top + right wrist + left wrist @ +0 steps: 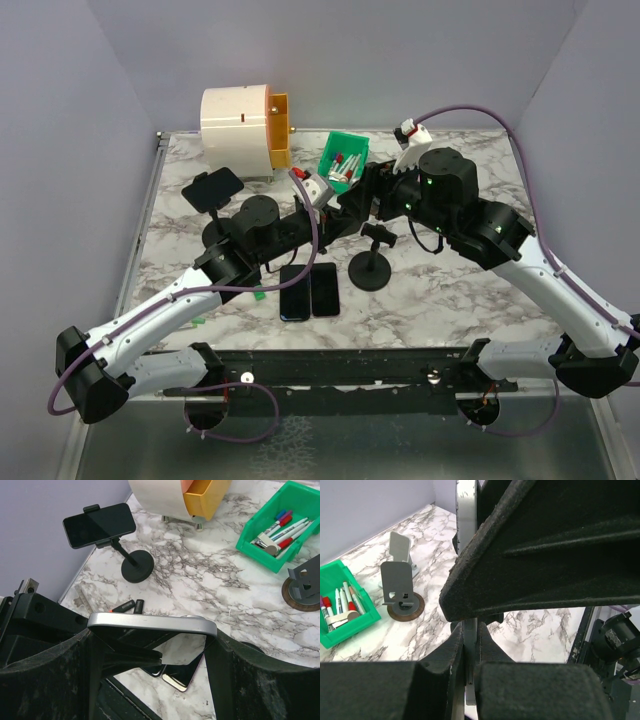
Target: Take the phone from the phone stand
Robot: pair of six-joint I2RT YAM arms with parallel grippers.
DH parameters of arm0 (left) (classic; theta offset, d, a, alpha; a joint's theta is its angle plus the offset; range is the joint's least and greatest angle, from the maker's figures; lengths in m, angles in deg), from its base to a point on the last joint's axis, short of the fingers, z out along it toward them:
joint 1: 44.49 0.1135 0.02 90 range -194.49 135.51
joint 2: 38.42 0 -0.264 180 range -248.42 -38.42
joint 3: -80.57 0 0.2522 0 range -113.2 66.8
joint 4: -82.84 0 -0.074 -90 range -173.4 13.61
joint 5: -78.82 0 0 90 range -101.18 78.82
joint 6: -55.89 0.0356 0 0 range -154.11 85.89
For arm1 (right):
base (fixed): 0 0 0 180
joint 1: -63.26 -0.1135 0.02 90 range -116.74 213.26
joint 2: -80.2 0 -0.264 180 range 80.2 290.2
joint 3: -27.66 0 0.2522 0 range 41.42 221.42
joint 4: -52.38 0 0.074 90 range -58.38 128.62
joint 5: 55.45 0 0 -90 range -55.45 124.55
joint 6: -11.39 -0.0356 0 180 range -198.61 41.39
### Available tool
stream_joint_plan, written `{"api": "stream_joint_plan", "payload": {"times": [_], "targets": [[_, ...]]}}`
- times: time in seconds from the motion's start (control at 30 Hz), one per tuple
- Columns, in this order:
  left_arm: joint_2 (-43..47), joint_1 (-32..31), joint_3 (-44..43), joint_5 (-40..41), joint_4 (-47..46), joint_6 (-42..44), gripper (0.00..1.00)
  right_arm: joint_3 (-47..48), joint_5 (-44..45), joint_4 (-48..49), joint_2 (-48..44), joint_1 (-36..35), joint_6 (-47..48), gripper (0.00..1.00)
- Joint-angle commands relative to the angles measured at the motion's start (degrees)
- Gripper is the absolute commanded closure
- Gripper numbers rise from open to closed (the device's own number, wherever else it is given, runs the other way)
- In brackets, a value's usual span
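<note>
white cabinet point(235, 125) at the counter's far left, its orange drawer point(278, 130) sticking out; contents not visible. green bin point(350, 148) just right of it holds markers point(280, 527) and a small white piece.

both arms reach in from the near edge and meet mid-counter above the things. the phone point(150, 624), silver-edged, is up in the air between them, off any stand. right pincer point(152, 637) is clamped on it, a finger at each end of the edge. left pincer point(470, 650) is closed on it too, phone seen edge-on between its fingers. the empty black stand point(372, 262) sits on the counter just below and near the right pincer.

second black stand point(222, 215) at left, in front of the cabinet, holds a dark phone point(100, 524) sideways. two dark phones point(308, 291) lie flat side by side near the middle, touching. grey stand point(397, 585) on a brown disc stands near the bin.

counter point(480, 290) is white marble with grey veins; walls point(60, 120) plain pale lilac.
</note>
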Motion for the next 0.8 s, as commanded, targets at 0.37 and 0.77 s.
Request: {"api": "stream_joint_plan", "payload": {"times": [0.37,0.77], "targets": [[1.3,0.0,0.7,5.9,-2.9,-1.8,1.00,-0.3,-5.4,1.2,-0.9,0.0,-0.8,0.19],[3.2,0.0,2.1,8.4,-4.7,-2.5,1.00,-0.6,-8.5,0.8,-2.5,0.0,-0.7,0.00]]}}
